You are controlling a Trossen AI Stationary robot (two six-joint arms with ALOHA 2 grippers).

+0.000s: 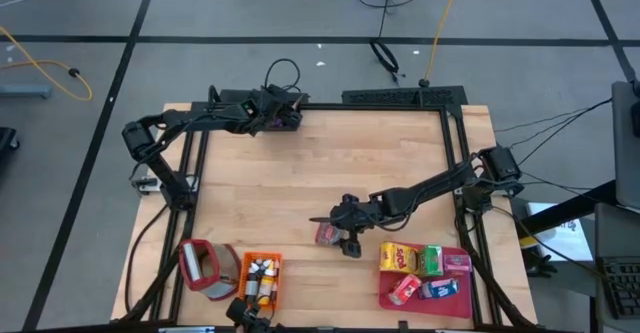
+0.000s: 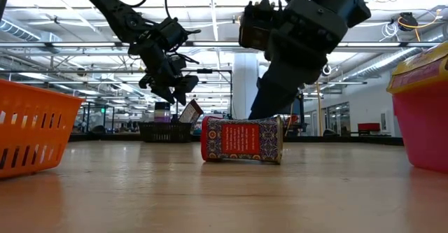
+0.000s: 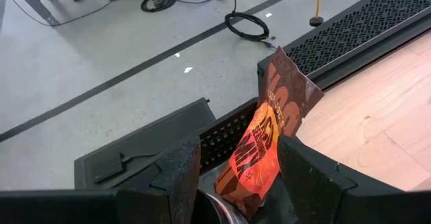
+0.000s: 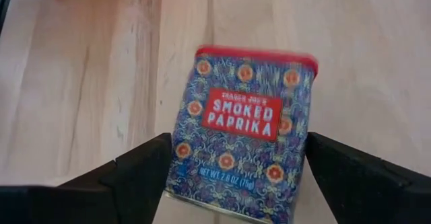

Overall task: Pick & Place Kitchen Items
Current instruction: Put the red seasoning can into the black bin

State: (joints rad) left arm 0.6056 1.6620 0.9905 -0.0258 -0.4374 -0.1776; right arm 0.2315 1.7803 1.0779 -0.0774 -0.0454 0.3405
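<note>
A blue-patterned, red-rimmed smoked paprika tin (image 4: 239, 130) lies on its side on the wooden table (image 1: 300, 183), near mid-table (image 1: 327, 235). My right gripper (image 4: 239, 143) is open and slants down over it, one finger on each side, and no touch shows. At the far left, my left gripper (image 3: 239, 146) is open above a dark basket (image 1: 285, 121). A brown-orange packet (image 3: 259, 150) stands tilted in the basket between the left fingers, leaning toward the rim (image 2: 190, 112).
A pink-red tray (image 1: 388, 298) at the near right carries yellow (image 1: 398, 258), green (image 1: 431, 261), red (image 1: 404, 289) and blue (image 1: 440, 288) boxes. An orange crate (image 1: 262, 278) with small bottles and a red open container (image 1: 207, 268) stand at the near left. Bare wood lies between them.
</note>
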